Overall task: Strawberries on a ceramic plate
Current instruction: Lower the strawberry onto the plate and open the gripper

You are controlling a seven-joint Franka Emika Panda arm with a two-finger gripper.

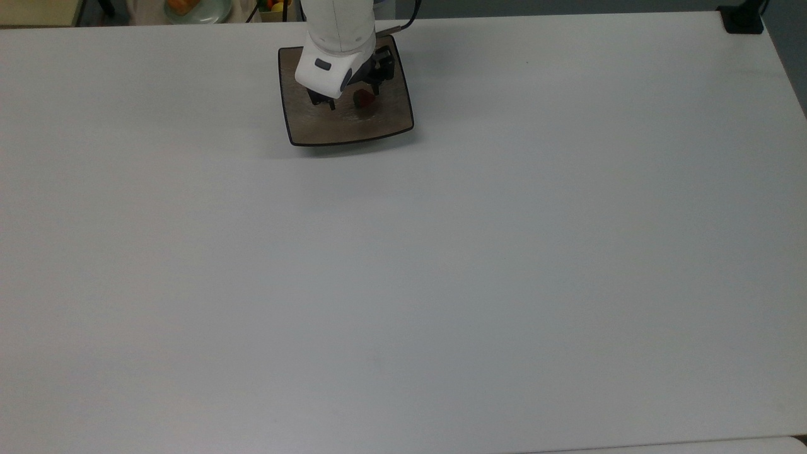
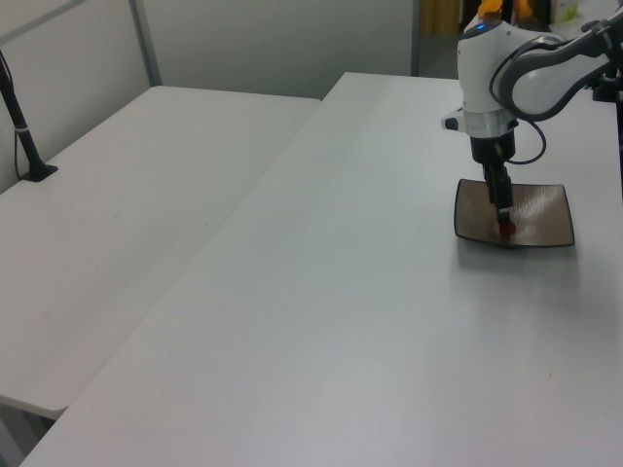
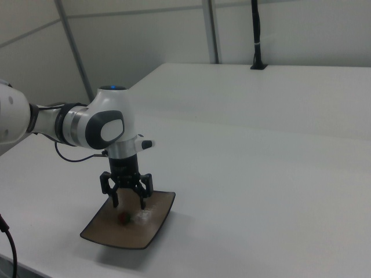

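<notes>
Strawberry [image 1: 362, 99] lies on the ceramic plate [image 1: 384, 123], near the plate's middle, toward the top view's right of centre. In the right view it shows as a small red-and-dark speck [image 3: 123, 219] on the brown surface, between and just below the fingertips. Pincer [image 3: 128, 203] stands over the plate with its jaws spread apart and nothing held; the berry sits free beneath it.

Step in hand, as judged: release made, withdrawal to follow. To do it well, lift straight up from the plate before any sideways travel, so that neither finger brushes the berry or the upturned plate edge [image 3: 168, 204]. Keep the jaws wide until the fingertips are well above the fruit. A small round fruit on a glossy dish may roll at a light nudge; a slow, vertical first move looks safest.

Hard to make out:
- Whether either fingertip touches the berry: cannot tell from the right view; in the left view the berry [image 2: 505, 230] sits right at the finger ends.
- The green cap is not resolvable in the left view.
- The plate's far portion in the top view is covered by the white wrist housing [image 1: 328, 60].
- The round pale-green plate [image 1: 197, 9] beyond the worktop [image 1: 441, 252] is cut off by the top edge.
</notes>
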